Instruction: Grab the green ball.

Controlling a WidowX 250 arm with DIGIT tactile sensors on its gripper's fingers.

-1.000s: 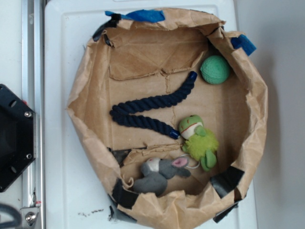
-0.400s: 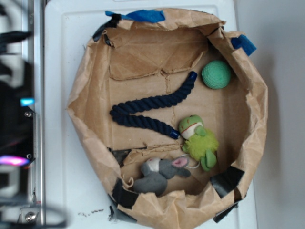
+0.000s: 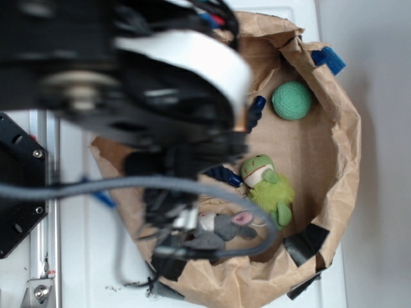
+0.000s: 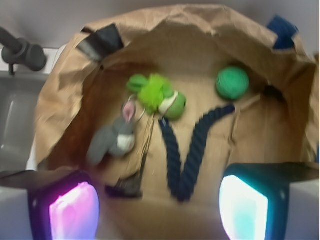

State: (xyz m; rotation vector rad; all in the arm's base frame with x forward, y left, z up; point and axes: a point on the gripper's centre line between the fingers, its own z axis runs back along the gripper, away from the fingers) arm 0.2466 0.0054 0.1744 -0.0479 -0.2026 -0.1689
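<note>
The green ball (image 3: 291, 101) lies in the upper right of the paper-lined bowl, close to its wall; in the wrist view the green ball (image 4: 232, 82) shows at the upper right. My gripper (image 4: 157, 210) is open, its two glowing pads wide apart with nothing between them, held high above the bowl's near side and far from the ball. In the exterior view the blurred arm (image 3: 148, 83) covers the bowl's left half and hides the fingers.
In the brown paper bowl (image 3: 340, 160) also lie a lime-green frog plush (image 3: 270, 189), a grey mouse plush (image 3: 225, 230) and a dark blue rope (image 4: 187, 150). The bowl sits on a white surface with a metal rail (image 3: 45, 256) at the left.
The arm has swung in from the left and now hangs over the bowl's left half. The ball and the toys have stayed in place.
</note>
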